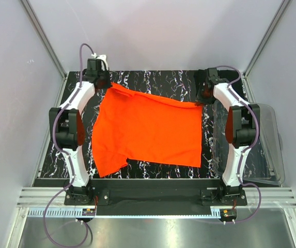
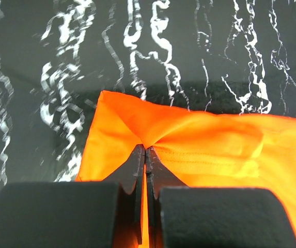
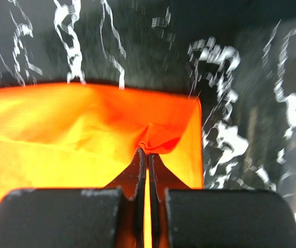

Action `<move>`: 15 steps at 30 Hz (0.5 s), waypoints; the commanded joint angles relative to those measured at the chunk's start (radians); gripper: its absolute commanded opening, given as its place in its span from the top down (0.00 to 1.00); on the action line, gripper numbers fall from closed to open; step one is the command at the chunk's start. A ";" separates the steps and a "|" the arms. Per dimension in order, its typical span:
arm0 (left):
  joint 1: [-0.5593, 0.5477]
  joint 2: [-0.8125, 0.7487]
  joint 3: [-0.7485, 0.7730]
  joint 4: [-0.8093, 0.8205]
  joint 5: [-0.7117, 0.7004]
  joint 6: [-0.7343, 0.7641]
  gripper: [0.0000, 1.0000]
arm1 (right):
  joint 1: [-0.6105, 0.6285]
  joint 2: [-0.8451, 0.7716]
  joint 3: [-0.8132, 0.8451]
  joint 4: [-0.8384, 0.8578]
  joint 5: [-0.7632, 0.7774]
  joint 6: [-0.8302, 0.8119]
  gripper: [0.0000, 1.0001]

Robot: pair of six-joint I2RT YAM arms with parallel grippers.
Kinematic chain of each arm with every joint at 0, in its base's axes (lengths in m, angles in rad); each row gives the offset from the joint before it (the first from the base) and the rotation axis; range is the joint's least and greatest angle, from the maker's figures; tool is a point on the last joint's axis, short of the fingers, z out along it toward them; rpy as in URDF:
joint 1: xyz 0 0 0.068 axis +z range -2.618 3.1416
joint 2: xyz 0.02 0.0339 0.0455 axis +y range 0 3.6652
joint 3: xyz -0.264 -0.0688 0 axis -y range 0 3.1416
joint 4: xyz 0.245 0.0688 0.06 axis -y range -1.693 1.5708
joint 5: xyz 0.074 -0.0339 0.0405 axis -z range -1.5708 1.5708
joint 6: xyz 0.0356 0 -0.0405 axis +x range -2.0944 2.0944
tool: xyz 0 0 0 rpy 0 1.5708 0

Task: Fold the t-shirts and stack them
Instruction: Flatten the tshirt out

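- Top view: an orange-red t-shirt (image 1: 148, 132) lies spread over the middle of a black, white-veined table (image 1: 158, 80), with one short sleeve pointing toward the near left. The left gripper (image 1: 108, 85) is at the shirt's far-left corner and the right gripper (image 1: 201, 102) at its far-right corner. The far edge runs between them on a slant. A clear plastic bin (image 1: 264, 150) stands just beside the right arm, at the table's right side.
- Left wrist view: the left gripper (image 2: 145, 150) is clenched on a small pinch of the orange-red t-shirt (image 2: 204, 139) close to its corner, and the cloth puckers where the jaws meet. Dark table (image 2: 34, 77) shows beyond.
- Right wrist view: the right gripper (image 3: 146, 151) is likewise clamped on a tuck of the shirt (image 3: 60, 129) just inside its corner. The table (image 3: 240, 62) looks blurred here.
- What could go wrong: each hold is only a thin nip of fabric, so a quick or uneven pull could slip a corner free and the fold would collapse.
- If the two arms travel at different rates, the edge may skew and the fold land crooked — the slant already hints at that.
- The right arm works close to the bin, so a wide swing might knock it.
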State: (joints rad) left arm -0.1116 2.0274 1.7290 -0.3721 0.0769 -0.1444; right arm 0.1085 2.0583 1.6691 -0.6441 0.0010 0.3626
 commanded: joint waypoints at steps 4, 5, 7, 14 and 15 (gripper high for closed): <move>0.035 -0.104 -0.060 -0.096 0.112 -0.135 1.00 | -0.001 -0.089 -0.061 -0.061 -0.136 0.067 1.00; 0.035 -0.105 -0.059 -0.112 0.129 -0.155 1.00 | -0.003 -0.093 -0.068 -0.065 -0.139 0.076 1.00; 0.036 -0.113 -0.066 -0.148 0.133 -0.173 1.00 | -0.003 -0.110 -0.080 -0.075 -0.133 0.079 1.00; 0.047 -0.163 -0.127 -0.226 0.175 -0.225 1.00 | -0.001 -0.145 -0.101 -0.097 -0.162 0.075 1.00; 0.049 -0.185 -0.149 -0.243 0.167 -0.227 1.00 | -0.004 -0.154 -0.106 -0.095 -0.161 0.073 1.00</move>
State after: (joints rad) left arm -0.0704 1.9434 1.6062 -0.5747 0.2100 -0.3389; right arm 0.1085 1.9785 1.5738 -0.7280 -0.1303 0.4271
